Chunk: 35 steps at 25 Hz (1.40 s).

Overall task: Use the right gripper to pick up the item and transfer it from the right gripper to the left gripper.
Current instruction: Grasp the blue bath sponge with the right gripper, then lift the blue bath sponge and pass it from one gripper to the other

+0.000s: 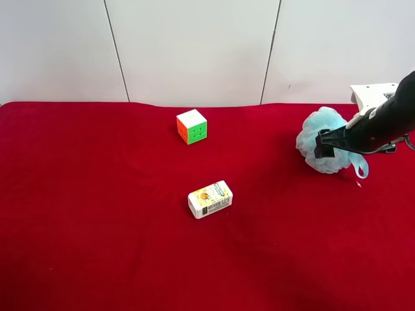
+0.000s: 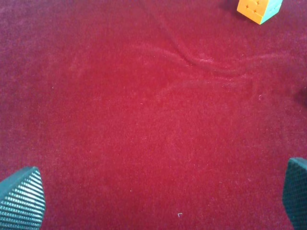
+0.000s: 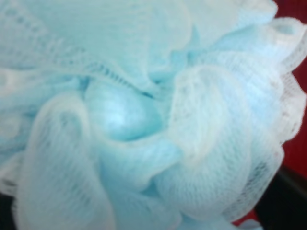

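The item, a fluffy light-blue mesh pouf (image 1: 318, 123), rests on the red cloth at the exterior high view's right, and its blue ribbon loop (image 1: 360, 167) hangs off its near side. The thick black arm with the white bracket reaches in from that right edge. My right gripper (image 1: 324, 146) is pushed into the pouf with its jaws around the mesh. The pouf (image 3: 144, 120) fills the right wrist view and hides the jaws, so a grip cannot be made out. My left gripper (image 2: 158, 201) hovers over bare cloth, fingertips (image 2: 21, 201) far apart with nothing between them.
A multicoloured puzzle cube (image 1: 192, 126) stands toward the back middle of the red cloth (image 1: 97, 227); the cube (image 2: 259, 9) also shows in a corner of the left wrist view. A small white printed carton (image 1: 210, 199) lies mid-table. White wall panels stand behind the table.
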Motion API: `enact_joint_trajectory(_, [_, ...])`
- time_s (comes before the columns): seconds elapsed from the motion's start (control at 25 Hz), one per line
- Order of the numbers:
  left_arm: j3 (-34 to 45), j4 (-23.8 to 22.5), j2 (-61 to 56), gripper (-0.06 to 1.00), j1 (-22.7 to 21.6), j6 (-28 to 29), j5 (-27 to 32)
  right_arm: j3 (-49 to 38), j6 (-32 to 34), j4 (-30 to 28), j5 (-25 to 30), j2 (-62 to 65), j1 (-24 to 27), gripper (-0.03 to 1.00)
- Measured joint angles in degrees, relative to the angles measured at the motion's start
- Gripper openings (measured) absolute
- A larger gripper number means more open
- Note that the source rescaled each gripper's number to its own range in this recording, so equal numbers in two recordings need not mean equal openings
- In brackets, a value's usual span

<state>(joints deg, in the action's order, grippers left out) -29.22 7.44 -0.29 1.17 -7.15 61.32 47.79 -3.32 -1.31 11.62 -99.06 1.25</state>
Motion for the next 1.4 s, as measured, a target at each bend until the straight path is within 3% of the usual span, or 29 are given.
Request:
enact_joint_trajectory(0.16, [0.0,0.0,0.0,1.0,0.0,0.0,0.0,0.0,0.0,0.0,-0.9,0.0,0.0,0.56])
enact_joint_trajectory(0.28, [0.0,0.0,0.0,1.0,0.0,0.0,0.0,0.0,0.0,0.0,-1.2,0.0,0.0,0.27])
enact_joint_trajectory(0.4, [0.0,0.0,0.0,1.0,0.0,0.0,0.0,0.0,0.0,0.0,-1.2,0.0,0.0,0.07])
enact_joint_trajectory(0.8, [0.0,0.0,0.0,1.0,0.0,0.0,0.0,0.0,0.0,3.8,-1.6,0.7,-0.2,0.02])
enact_joint_trajectory(0.92, [0.0,0.0,0.0,1.0,0.0,0.0,0.0,0.0,0.0,4.4,-1.7,2.2,-2.5,0.02])
enact_joint_trajectory(1.4, [0.0,0.0,0.0,1.0,0.0,0.0,0.0,0.0,0.0,4.5,-3.3,8.4,-24.1,0.02])
